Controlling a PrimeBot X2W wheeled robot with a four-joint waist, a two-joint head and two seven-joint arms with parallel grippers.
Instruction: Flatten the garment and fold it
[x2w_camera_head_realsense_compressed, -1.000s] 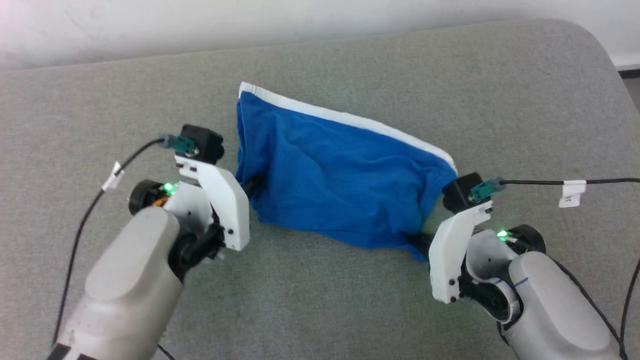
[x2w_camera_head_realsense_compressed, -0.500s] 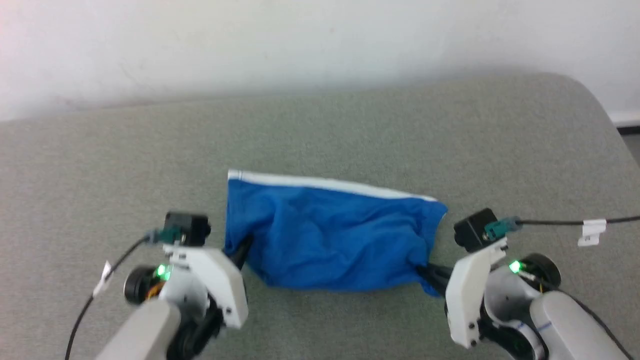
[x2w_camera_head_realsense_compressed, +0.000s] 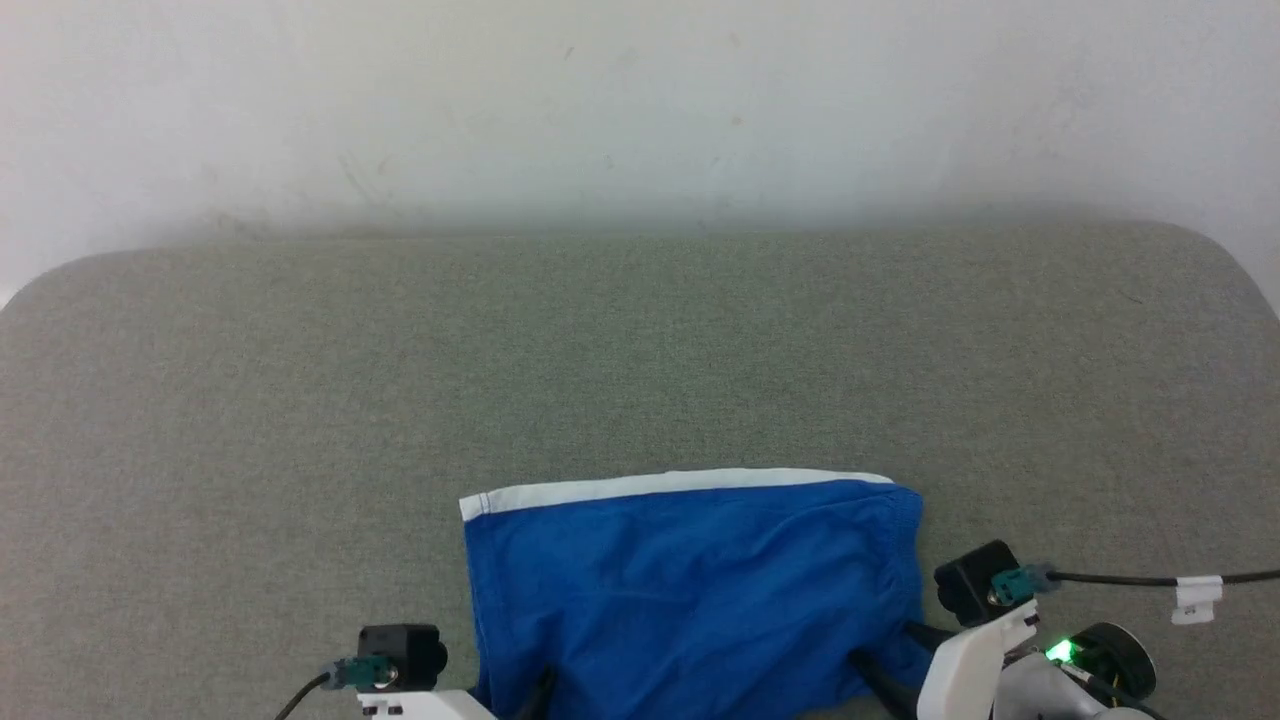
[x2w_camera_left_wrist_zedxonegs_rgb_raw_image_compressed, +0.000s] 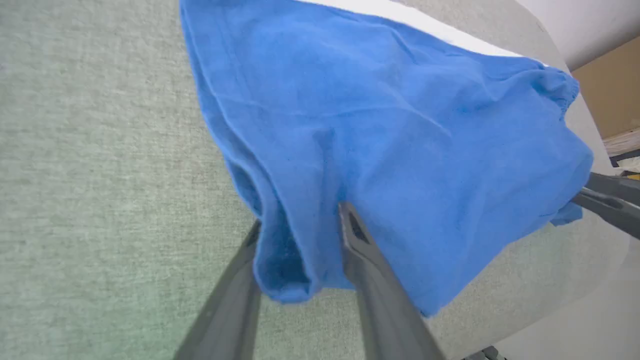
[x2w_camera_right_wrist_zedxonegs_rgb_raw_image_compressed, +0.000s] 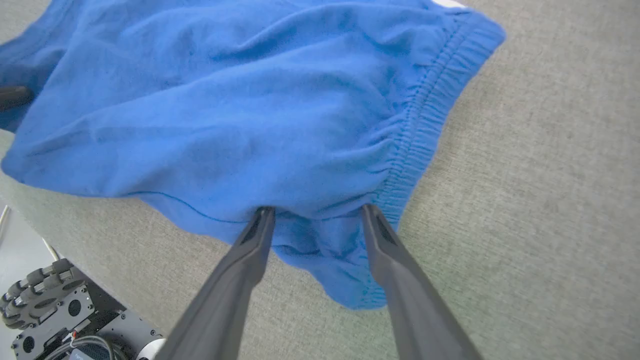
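The blue shorts (x2w_camera_head_realsense_compressed: 690, 590) lie spread on the grey desk (x2w_camera_head_realsense_compressed: 300, 400), stretched from one pincer across to the other, with their near edge at both sets of fingertips. A white band (x2w_camera_head_realsense_compressed: 680, 485) runs along the edge farthest from the pincers. The left pincer (x2w_camera_left_wrist_zedxonegs_rgb_raw_image_compressed: 300, 220) stands open, and a loose fold of the shorts' side edge sags between its parted fingers. The right pincer (x2w_camera_right_wrist_zedxonegs_rgb_raw_image_compressed: 317, 211) is open too, with both fingertips against the cloth just beside the gathered elastic waistband (x2w_camera_right_wrist_zedxonegs_rgb_raw_image_compressed: 425, 125). A black cable with a white tag (x2w_camera_head_realsense_compressed: 1195, 595) trails off to the right of the right pincer. Past the desk's far edge, away from both pincers, rises a pale wall (x2w_camera_head_realsense_compressed: 600, 100).
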